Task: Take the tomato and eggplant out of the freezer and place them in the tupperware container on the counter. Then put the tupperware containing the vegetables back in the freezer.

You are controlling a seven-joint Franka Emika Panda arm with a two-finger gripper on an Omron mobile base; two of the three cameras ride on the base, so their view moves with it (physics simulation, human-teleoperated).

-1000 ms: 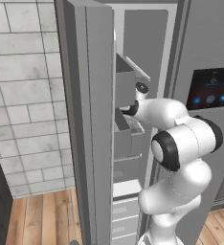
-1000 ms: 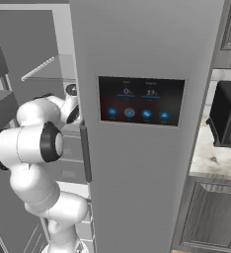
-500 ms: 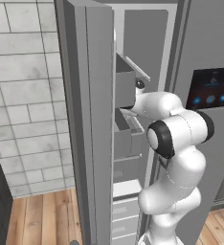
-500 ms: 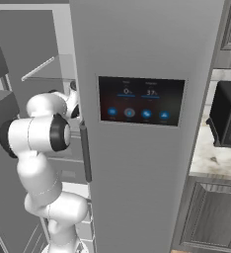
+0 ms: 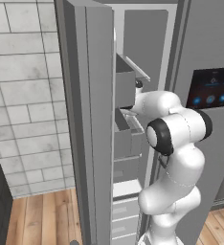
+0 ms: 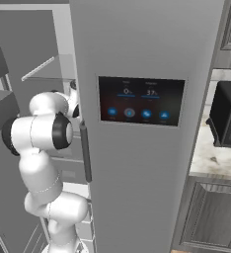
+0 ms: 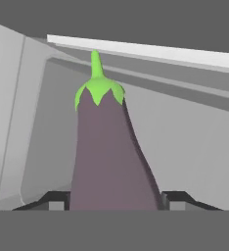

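Eggplant (image 7: pixel 111 157) between fingertips (image 7: pixel 55 202) at 6 o'clock, stem toward 12; grip unconfirmed. Likely smooth, firm, light; hold mid-body.

Eggplant (image 7: pixel 109 157): dull purple-grey, oblong, bright green cap and stem tip pointing up in hand view, close to the camera, against grey freezer interior. Freezer (image 6: pixel 147 59): tall grey unit, left door open, grey shelves and bins inside, dark touch panel on the closed door. Counter (image 6: pixel 211 155): white marbled, right of the freezer.
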